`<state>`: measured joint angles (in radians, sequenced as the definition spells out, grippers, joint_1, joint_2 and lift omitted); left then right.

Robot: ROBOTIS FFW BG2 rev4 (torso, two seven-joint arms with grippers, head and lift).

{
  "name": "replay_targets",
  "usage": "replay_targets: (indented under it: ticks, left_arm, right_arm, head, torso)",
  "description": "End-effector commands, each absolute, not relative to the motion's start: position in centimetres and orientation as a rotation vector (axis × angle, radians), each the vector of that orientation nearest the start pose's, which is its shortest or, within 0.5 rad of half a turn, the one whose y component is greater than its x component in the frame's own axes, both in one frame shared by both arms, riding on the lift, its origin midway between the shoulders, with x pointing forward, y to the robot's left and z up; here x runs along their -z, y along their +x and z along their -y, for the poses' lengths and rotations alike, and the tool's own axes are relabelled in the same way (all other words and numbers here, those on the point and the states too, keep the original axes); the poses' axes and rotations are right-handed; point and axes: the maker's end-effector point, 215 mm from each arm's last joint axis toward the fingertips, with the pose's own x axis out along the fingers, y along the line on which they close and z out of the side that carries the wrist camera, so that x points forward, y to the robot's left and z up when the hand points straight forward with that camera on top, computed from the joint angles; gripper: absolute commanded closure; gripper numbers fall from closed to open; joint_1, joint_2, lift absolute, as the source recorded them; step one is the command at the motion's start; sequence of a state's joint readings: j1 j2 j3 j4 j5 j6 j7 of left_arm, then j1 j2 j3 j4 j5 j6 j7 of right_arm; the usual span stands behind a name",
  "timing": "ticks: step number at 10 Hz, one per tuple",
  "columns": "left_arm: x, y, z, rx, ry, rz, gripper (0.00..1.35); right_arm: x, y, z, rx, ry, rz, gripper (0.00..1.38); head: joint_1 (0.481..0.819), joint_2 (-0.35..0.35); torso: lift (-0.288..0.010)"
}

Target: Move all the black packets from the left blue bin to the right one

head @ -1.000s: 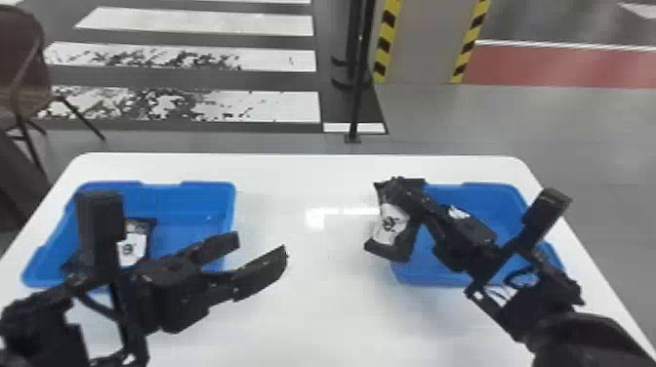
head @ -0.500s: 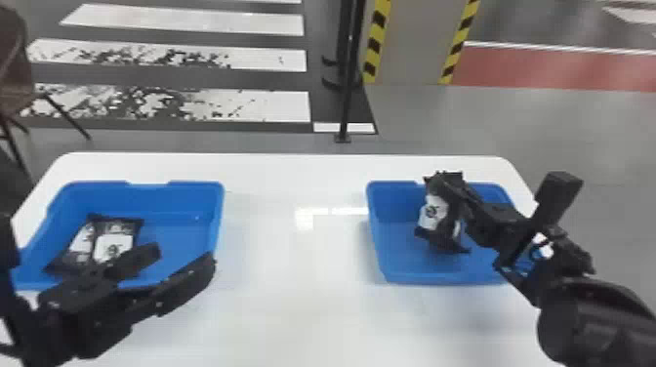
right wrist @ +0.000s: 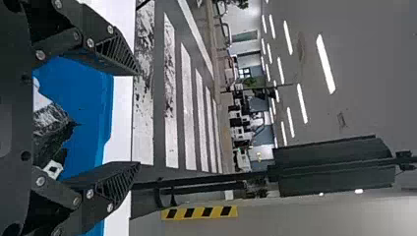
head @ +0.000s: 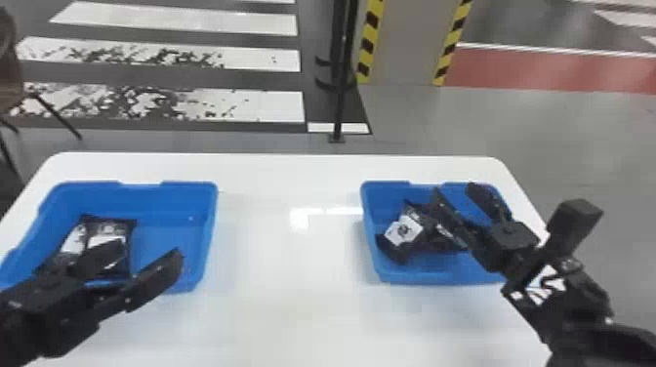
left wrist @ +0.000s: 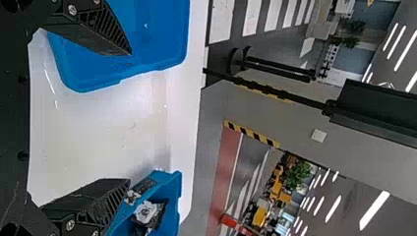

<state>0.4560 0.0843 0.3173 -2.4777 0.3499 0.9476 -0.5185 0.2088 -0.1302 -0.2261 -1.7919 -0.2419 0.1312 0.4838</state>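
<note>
My left gripper [head: 141, 256] is open near the front edge of the left blue bin [head: 171, 202], with nothing between its fingers; the left wrist view shows the same gripper [left wrist: 130, 118]. Two black packets [head: 108, 234] with white labels lie side by side in that bin, partly behind the gripper. My right gripper [head: 456, 195] is over the right blue bin [head: 400, 279], its fingers apart and empty, as the right wrist view also shows for the gripper [right wrist: 137, 118]. Beneath it, black packets [head: 404, 232] lie in the right bin, partly hidden by a finger.
The white table [head: 288, 312] carries both bins with a wide gap between them. Beyond its far edge stand a black post [head: 340, 97] and a pillar with yellow-black stripes. A brown chair [head: 10, 88] is at the far left.
The right gripper has let go of its black packet, which now lies in the right bin. The left gripper has shifted in the head view, and the view itself has moved a little.
</note>
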Motion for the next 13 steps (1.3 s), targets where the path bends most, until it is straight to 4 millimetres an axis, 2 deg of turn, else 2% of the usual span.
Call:
replay_targets:
  ticks: [1,3,4,5,7,10,12,13]
  left_arm:
    - [31.9,40.2,-24.0,0.381,-0.196,-0.433,0.12]
    - [32.1,40.9,-28.4,0.277,-0.141,-0.453,0.12]
    - [32.2,41.0,-30.6,0.222,-0.120,-0.463,0.12]
    - [32.1,41.3,-32.2,0.174,-0.099,-0.466,0.12]
    - [33.0,42.6,-35.1,0.101,-0.083,-0.490,0.12]
    - [36.0,45.4,-38.7,-0.006,-0.099,-0.575,0.13]
    - [39.2,47.7,-38.5,-0.007,-0.138,-0.648,0.13]
    - [40.9,48.7,-37.7,0.013,-0.159,-0.701,0.13]
  right_arm:
    - [33.2,47.8,26.5,-0.301,0.053,-0.034,0.13]
    - [32.2,43.6,24.8,-0.301,0.047,-0.022,0.13]
    - [32.0,42.2,24.1,-0.306,0.054,-0.021,0.13]
    - [31.7,40.7,23.9,-0.294,0.057,-0.026,0.13]
    - [32.7,38.5,24.1,-0.262,0.102,-0.061,0.13]
    - [33.9,38.4,23.3,-0.278,0.140,-0.097,0.13]
    - [34.4,38.5,22.3,-0.300,0.164,-0.108,0.13]
    - [34.7,38.7,21.6,-0.314,0.186,-0.114,0.13]
  head:
    - [0.695,-0.095]
    - [0.695,-0.028]
    - [0.695,0.015]
    - [0.695,0.041]
    - [0.695,0.114]
    - [0.695,0.174]
    - [0.695,0.205]
    - [0.695,0.208]
  torso:
    - [-0.140]
    - [-0.140]
    - [-0.140]
    - [-0.140]
    - [-0.140]
    - [-0.140]
    - [-0.140]
    - [-0.140]
